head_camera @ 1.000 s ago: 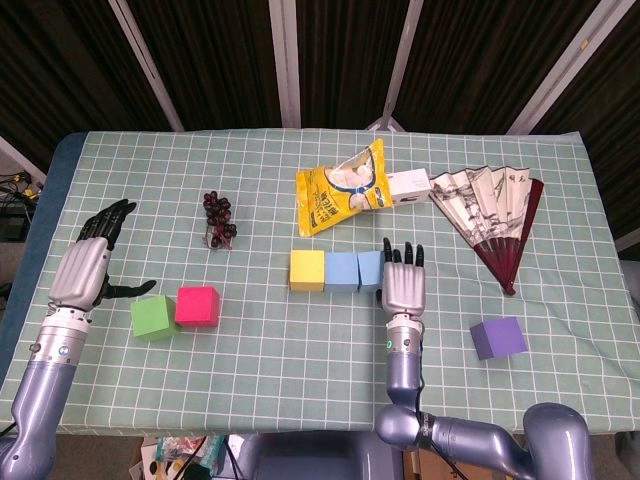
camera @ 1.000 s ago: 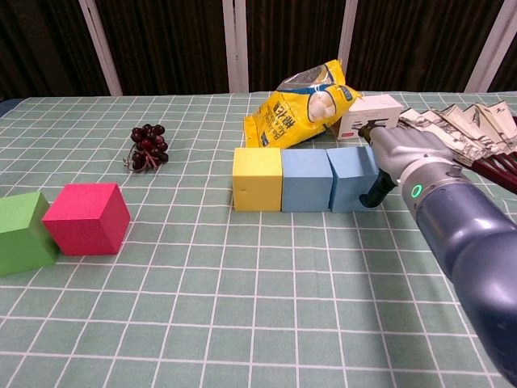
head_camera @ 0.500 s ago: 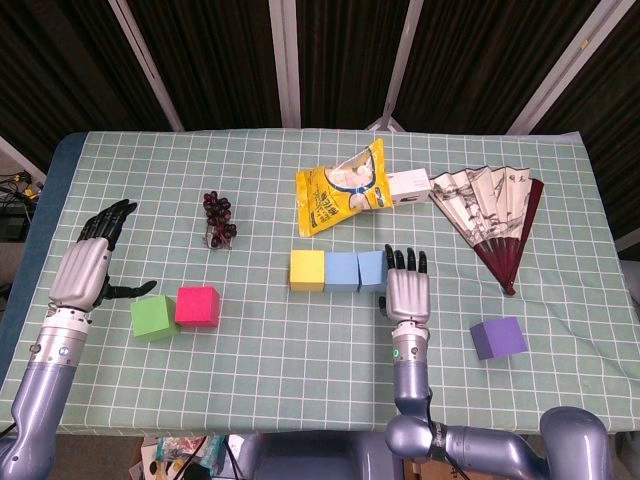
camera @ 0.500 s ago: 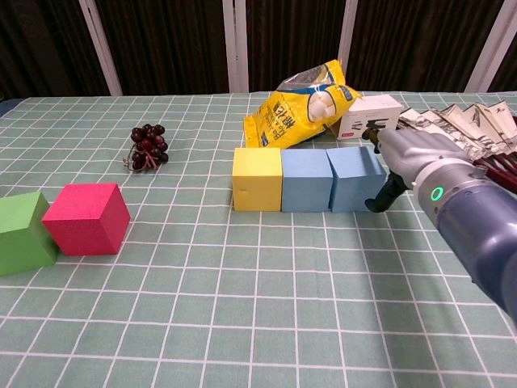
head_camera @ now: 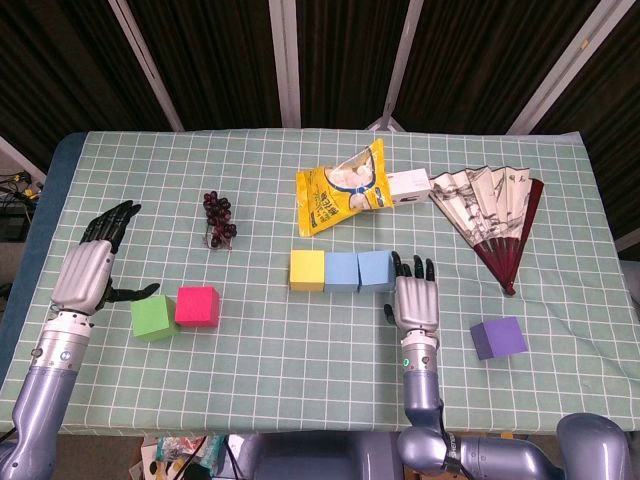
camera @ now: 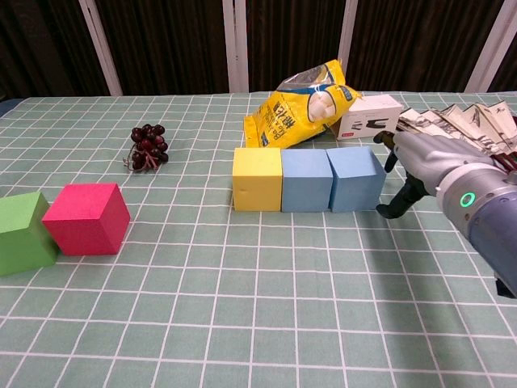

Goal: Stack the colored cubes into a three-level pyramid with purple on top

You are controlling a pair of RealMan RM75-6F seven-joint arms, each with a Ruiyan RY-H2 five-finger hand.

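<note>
Three cubes sit in a row just left of the right hand; another cube lies right of it.

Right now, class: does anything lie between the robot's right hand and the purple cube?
Nothing visible. In the head view the right hand sits just right of the blue cube, and only bare checked tablecloth separates it from the purple cube.

Right hand: withdrawn from the right-hand blue cube toward 4 o'clock; formerly touching its side, now just apart, fingers spread, holding nothing. Right forearm: shifted the same way, showing less in the chest view.
</note>
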